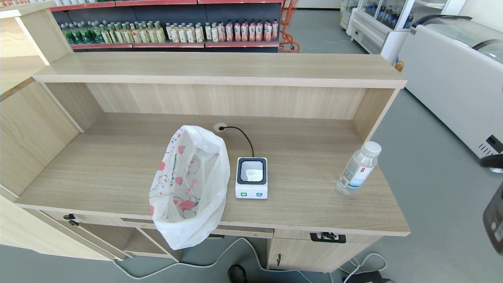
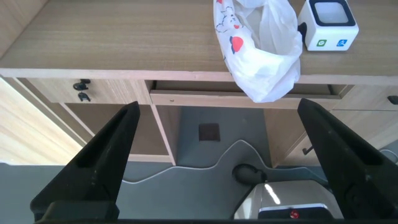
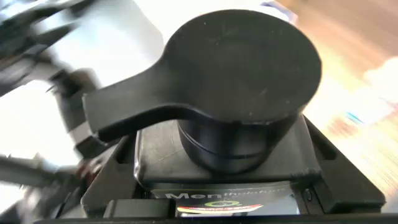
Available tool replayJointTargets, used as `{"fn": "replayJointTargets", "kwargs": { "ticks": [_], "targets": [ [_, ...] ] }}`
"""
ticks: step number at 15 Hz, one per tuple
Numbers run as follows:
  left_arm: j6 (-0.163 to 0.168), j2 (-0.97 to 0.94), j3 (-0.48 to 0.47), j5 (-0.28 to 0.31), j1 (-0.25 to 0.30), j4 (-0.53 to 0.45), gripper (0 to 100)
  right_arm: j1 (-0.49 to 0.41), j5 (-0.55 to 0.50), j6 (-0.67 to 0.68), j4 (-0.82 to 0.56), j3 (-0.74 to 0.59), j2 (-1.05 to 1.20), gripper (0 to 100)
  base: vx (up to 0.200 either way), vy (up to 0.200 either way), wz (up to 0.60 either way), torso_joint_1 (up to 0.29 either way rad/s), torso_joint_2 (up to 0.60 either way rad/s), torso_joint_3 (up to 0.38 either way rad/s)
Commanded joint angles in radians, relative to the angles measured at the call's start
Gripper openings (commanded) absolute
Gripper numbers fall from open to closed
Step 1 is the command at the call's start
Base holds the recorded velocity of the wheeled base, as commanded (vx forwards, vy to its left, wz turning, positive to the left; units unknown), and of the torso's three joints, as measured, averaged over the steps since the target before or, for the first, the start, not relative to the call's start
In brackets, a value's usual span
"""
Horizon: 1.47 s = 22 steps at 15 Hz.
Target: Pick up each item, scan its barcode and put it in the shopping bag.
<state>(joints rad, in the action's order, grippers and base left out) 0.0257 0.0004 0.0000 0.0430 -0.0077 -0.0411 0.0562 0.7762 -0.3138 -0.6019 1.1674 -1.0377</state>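
Note:
A clear water bottle with a white cap stands upright near the counter's right end. In the middle of the counter sits a white barcode scanner, window facing up. To its left a white shopping bag with red prints lies open, and its bottom hangs over the front edge. My left gripper is open and holds nothing, raised in front of the counter, left of the bag. My right arm is at the far right, off the counter and right of the bottle.
The wooden counter has a raised back shelf and side walls. A black cable runs from the scanner to a hole at the back. Drawers with black handles and loose floor cables lie below the front edge. A white freezer stands to the right.

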Motion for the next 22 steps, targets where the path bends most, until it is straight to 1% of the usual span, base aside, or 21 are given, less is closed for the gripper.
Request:
{"fn": "replayJointTargets", "kwargs": {
  "ticks": [1, 3, 5, 6, 7, 8, 9, 10, 11, 13, 14, 16, 17, 19, 20, 22],
  "targets": [
    [0.0, 0.0, 0.0, 0.0, 0.0, 0.0, 100, 0.051, -0.248, 0.148, 0.122, -0.055, 0.019, 0, 0.0, 0.0, 0.0, 0.0, 0.0, 0.0],
    [0.0, 0.0, 0.0, 0.0, 0.0, 0.001, 100, 0.054, -0.31, 0.148, 0.146, -0.106, 0.005, 0, 0.0, 0.0, 0.0, 0.0, 0.0, 0.0],
    [0.0, 0.0, 0.0, 0.0, 0.0, 0.0, 100, 0.059, -0.368, 0.148, 0.238, -0.149, -0.012, 0, 0.0, 0.0, 0.0, 0.0, 0.0, 0.0],
    [0.0, 0.0, 0.0, 0.0, 0.0, 0.001, 100, 0.076, -0.405, 0.15, 0.289, -0.17, -0.021, 0, 0.0, 0.0, 0.0, 0.0, 0.0, 0.0],
    [0.0, 0.0, 0.0, 0.0, 0.0, 0.0, 100, 0.114, -0.433, 0.163, 0.338, -0.193, -0.024, 0, 0.0, 0.0, 0.0, 0.0, 0.0, 0.0],
    [0.0, 0.0, 0.0, 0.0, 0.0, 0.0, 100, 0.142, -0.446, 0.196, 0.389, -0.216, -0.036, 0, 0.0, 0.0, 0.0, 0.0, 0.0, 0.0],
    [0.0, 0.0, 0.0, 0.0, 0.0, 0.0, 100, 0.165, -0.494, 0.206, 0.436, -0.233, -0.067, 0, 0.0, 0.0, 0.0, 0.0, 0.0, 0.0],
    [0.0, 0.0, 0.0, 0.0, 0.0, 0.0, 100, 0.188, -0.584, 0.211, 0.467, -0.235, -0.111, 0, 0.0, 0.0, 0.0, 0.0, 0.0, 0.0],
    [0.0, 0.0, 0.0, 0.0, 0.0, 0.0, 100, 0.232, -0.669, 0.225, 0.475, -0.229, -0.154, 0, 0.0, 0.0, 0.0, 0.0, 0.0, 0.0],
    [0.0, 0.0, 0.0, 0.0, 0.0, 0.0, 100, 0.317, -0.787, 0.298, 0.525, -0.229, -0.206, 0, 0.0, 0.0, 0.0, 0.0, 0.0, 0.0],
    [0.0, 0.0, 0.0, 0.0, 0.0, 0.0, 100, 0.327, -0.805, 0.312, 0.545, -0.23, -0.219, 0, 0.0, 0.0, 0.0, 0.0, 0.0, 0.0],
    [0.0, 0.0, 0.0, 0.0, 0.0, 0.001, 100, 0.353, -0.819, 0.323, 0.657, -0.269, -0.246, 0, 0.0, 0.0, 0.0, 0.0, 0.0, 0.0],
    [0.0, 0.0, 0.0, 0.0, 0.0, 0.0, 100, 0.364, -0.827, 0.323, 0.688, -0.279, -0.257, 0, 0.0, 0.0, 0.0, 0.0, 0.0, 0.0],
    [0.0, 0.0, 0.0, 0.0, 0.0, 0.0, 100, 0.367, -0.859, 0.326, 0.7, -0.275, -0.285, 0, 0.0, 0.0, 0.0, 0.0, 0.0, 0.0],
    [0.0, 0.0, 0.0, 0.0, 0.0, 0.0, 100, 0.367, -0.859, 0.326, 0.7, -0.275, -0.285, 0, 0.0, 0.0, 0.0, 0.0, 0.0, 0.0],
    [0.0, 0.0, 0.0, 0.0, 0.0, 0.0, 100, 0.367, -0.862, 0.369, 0.706, -0.288, -0.298, 0, 0.0, 0.0, 0.0, 0.0, 0.0, 0.0]
  ]
}}
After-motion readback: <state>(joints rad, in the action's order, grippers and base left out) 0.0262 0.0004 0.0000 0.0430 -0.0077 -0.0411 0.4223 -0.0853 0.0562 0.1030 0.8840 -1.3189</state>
